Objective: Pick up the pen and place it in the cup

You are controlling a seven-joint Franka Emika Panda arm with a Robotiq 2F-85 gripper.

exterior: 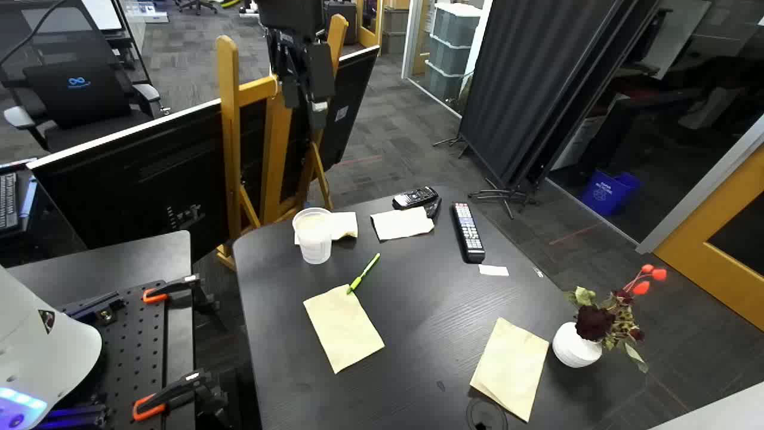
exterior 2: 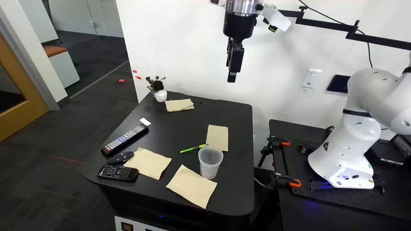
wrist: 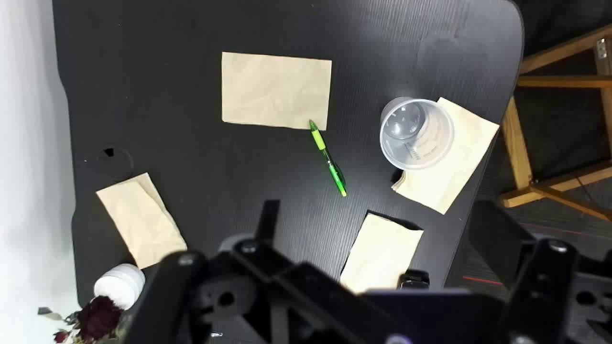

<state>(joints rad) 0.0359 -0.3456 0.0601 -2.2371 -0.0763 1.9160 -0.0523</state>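
The jaws hung well spread with nothing between them, high over the counter [exterior: 430, 298], so the job looked to be at the approach, the pick not yet made. Below them and ahead of their tips lay the pen [wrist: 329, 161], one end on the edge of a napkin [wrist: 273, 91]. The next move seemed to call for a shift forward and a drop, a slight turn to square the jaws to the barrel, then closing right at the counter, since so thin a thing could be missed. A little farther ahead of the jaws stood the cup [wrist: 418, 136], upright; the pen would need tipping up to go in.

Only the wrist view made the gap plain and looked into the cup, which seemed empty. It also showed bare counter between pen and cup, while in an exterior view the pen [exterior 2: 194, 148] appeared to run up to the rim. Both exterior views gave the jaws' height and, farther off from them, the long remote [exterior: 469, 233], missing from the wrist view.
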